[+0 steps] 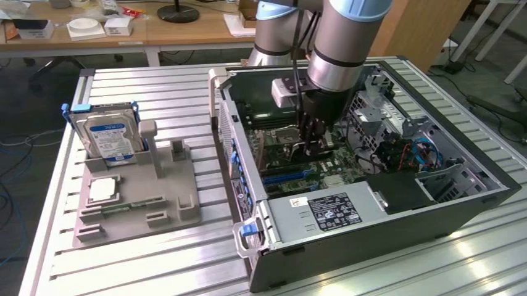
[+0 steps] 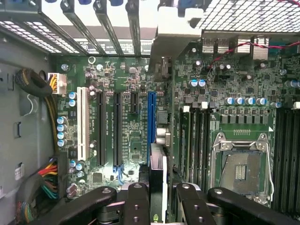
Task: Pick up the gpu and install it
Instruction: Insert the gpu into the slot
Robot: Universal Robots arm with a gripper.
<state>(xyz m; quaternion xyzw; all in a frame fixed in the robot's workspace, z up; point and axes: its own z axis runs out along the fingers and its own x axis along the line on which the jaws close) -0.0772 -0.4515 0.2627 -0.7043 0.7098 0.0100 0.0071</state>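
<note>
Plainly the pick-up is done and the install step is in hand: the end effector [image 2: 158, 208] is down inside the open computer case [image 1: 371, 234], and its fingers [image 2: 136, 206] are drawn in narrow on the gpu [image 2: 158, 176], which it holds edge-on as a thin dark strip with a pale line between them. Just beyond the held card, and nearly in line with it, lies the long blue slot [image 2: 151, 117] on the motherboard [image 2: 136, 75], with black slots beside it. I cannot tell whether the card's lower edge touches the slot or hangs just above it. Seating it, by my judgement, calls for the card's edge to be square over that slot and pressed straight down, without tilt. Well away from the end effector, toward the exterior view's left, the grey holder [image 1: 132, 209] on the desk [image 1: 148, 265] carries the hard drive [image 1: 107, 139].
</note>
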